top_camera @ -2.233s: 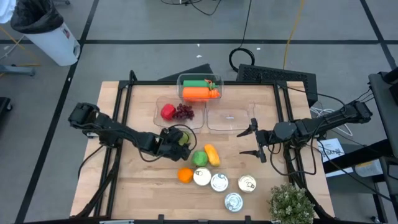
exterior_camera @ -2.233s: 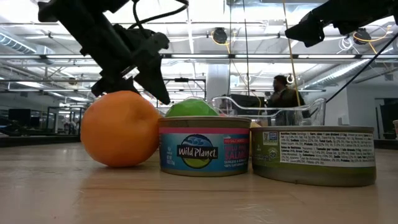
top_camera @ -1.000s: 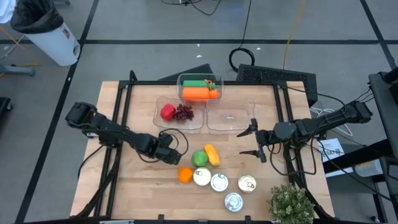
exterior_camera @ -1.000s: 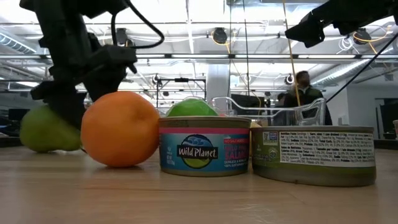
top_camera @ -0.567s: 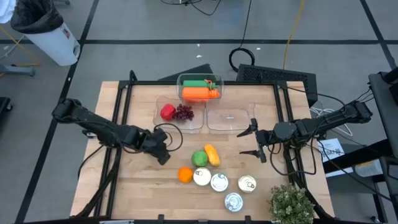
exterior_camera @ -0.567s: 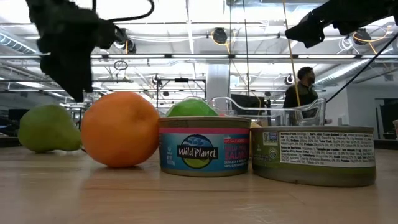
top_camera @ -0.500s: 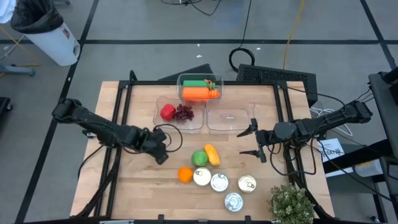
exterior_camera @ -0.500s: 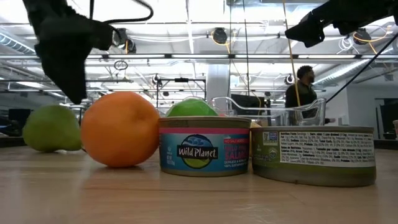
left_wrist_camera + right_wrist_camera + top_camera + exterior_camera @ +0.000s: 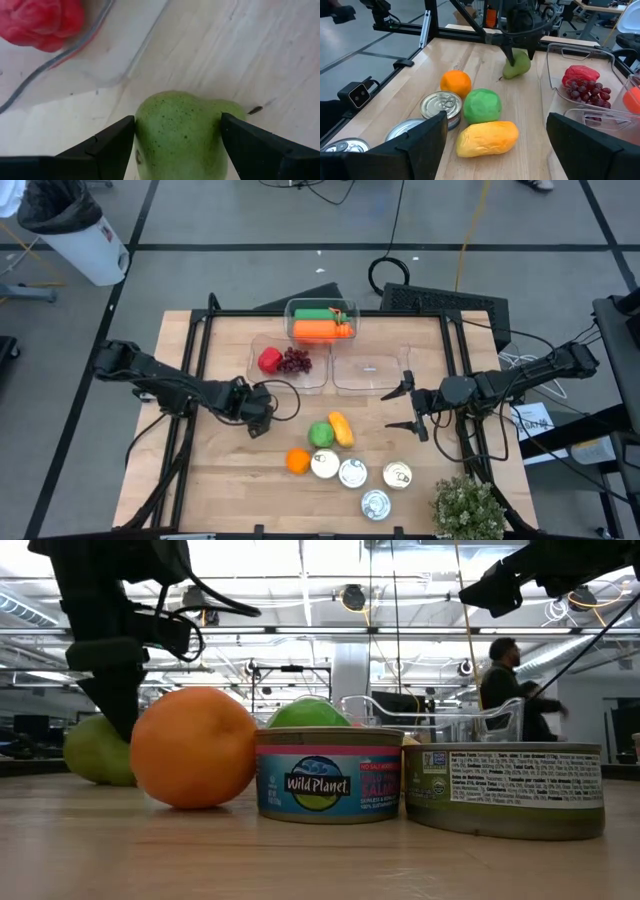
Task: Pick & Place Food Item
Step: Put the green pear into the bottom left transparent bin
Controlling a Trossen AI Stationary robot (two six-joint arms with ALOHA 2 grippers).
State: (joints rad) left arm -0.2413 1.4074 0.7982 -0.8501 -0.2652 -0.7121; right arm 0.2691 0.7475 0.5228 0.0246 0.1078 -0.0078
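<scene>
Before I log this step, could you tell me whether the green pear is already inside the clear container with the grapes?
No, the green pear lies on the wooden table outside the clear container, between the left gripper's fingers.

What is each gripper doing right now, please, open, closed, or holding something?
Left gripper: fingers on either side of the green pear; a firm hold cannot be told.
Right gripper: open, empty, above the table.

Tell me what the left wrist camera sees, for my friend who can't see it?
A green pear sits on the wooden table between the left gripper's two dark fingers, which stand on either side of it. Beyond it, a red fruit lies in a clear container.
</scene>
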